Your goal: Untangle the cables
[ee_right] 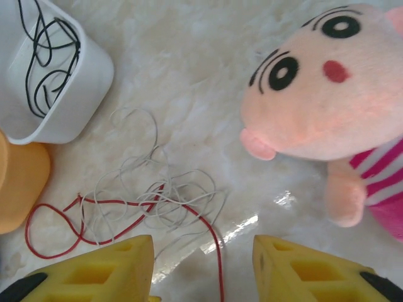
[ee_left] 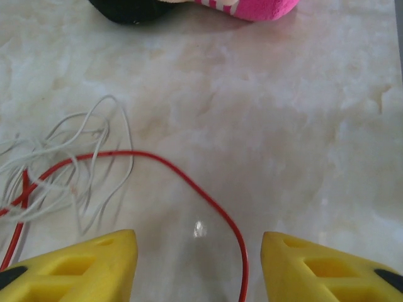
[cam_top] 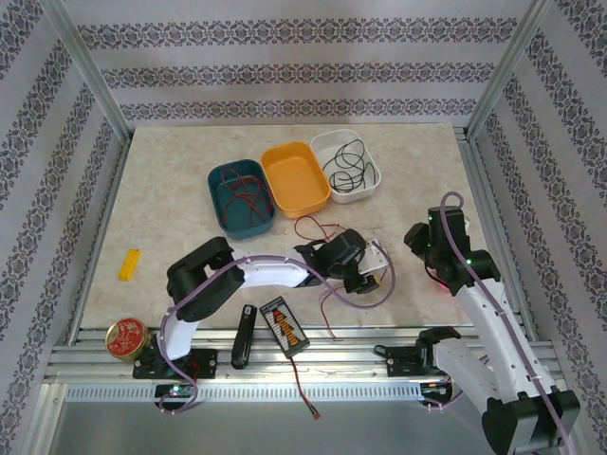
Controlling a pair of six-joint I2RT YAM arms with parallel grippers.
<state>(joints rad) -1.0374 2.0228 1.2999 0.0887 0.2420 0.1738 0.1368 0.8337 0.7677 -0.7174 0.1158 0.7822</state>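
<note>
A tangle of pale whitish cable (ee_right: 157, 189) lies on the marble table with a red cable (ee_right: 94, 204) threaded through it. My right gripper (ee_right: 203, 270) hovers above it, open, the red cable's tail running between its yellow fingers. My left gripper (ee_left: 198, 267) is low over the table and also open. The red cable (ee_left: 189, 182) curves between its fingers, nearer the right one, touching neither. The whitish loops (ee_left: 82, 163) lie to its left. A black cable (cam_top: 345, 166) is coiled in the white tray (cam_top: 372, 163). Another red cable (cam_top: 239, 194) lies in the teal tray (cam_top: 214, 180).
An orange tray (cam_top: 296, 177) sits between the teal and white ones. A pink plush toy (ee_right: 321, 100) lies right of the tangle. Near the front edge are a black orange-striped device (cam_top: 285, 325), a black bar (cam_top: 244, 335), a red tin (cam_top: 125, 337) and a yellow piece (cam_top: 129, 263).
</note>
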